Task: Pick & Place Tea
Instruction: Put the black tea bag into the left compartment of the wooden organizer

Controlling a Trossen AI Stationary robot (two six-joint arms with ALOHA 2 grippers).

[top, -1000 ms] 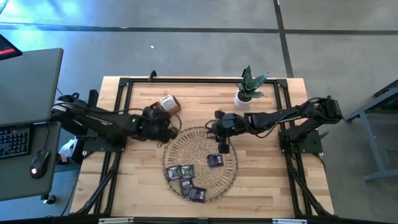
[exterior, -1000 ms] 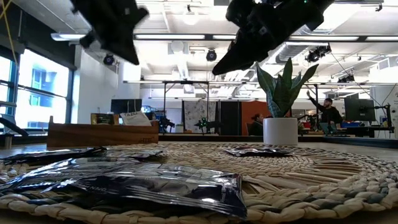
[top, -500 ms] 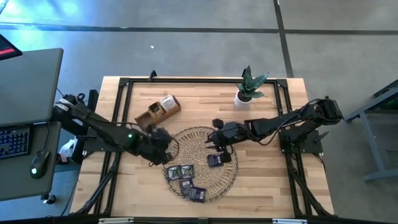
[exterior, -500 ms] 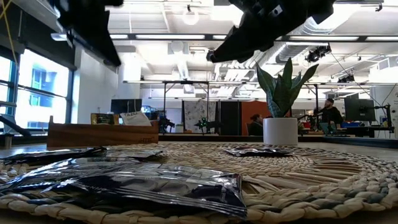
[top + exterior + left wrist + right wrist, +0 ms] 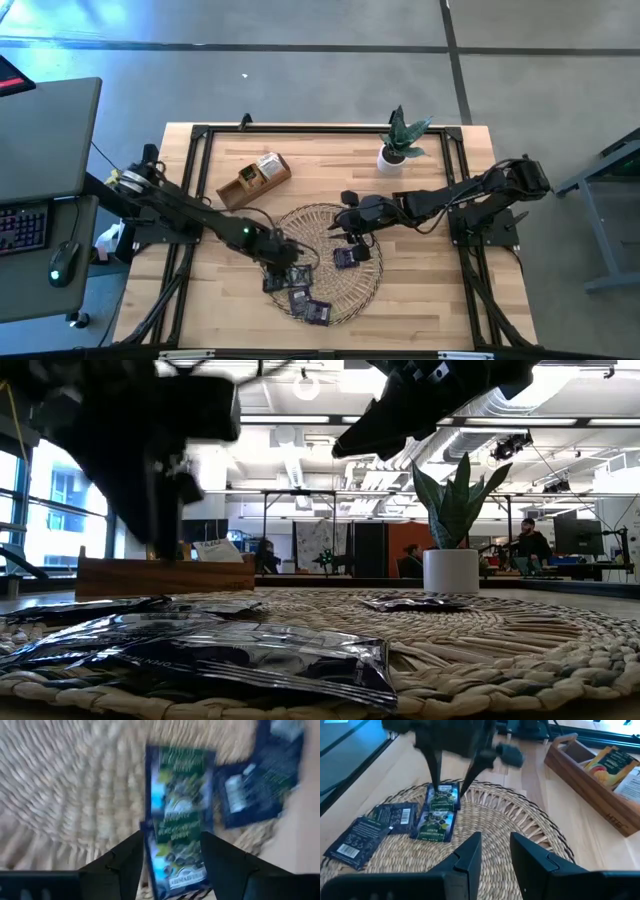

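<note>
I've got the left gripper (image 5: 283, 262) over the woven tray (image 5: 372, 283), near its left edge, jaws spread wide w/ nothing in them, straddling two overlapping dark tea sachets (image 5: 177, 827). More sachets (image 5: 311, 307) lie by the tray's front edge. Right gripper (image 5: 349, 222) hovers over the tray's back part, part-open, empty; one sachet (image 5: 345, 258) just in front.

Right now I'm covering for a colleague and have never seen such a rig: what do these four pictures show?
Two dark robot arms work at a wooden table. One picture looks down from above, one looks level across the tabletop, and two come from cameras on the wrists. A round woven tray holds dark tea sachets. The left pincer hangs open over the sachets, holding nothing. The right pincer waits above the tray's far edge, empty too. A wooden box and a potted plant stand behind.
</note>
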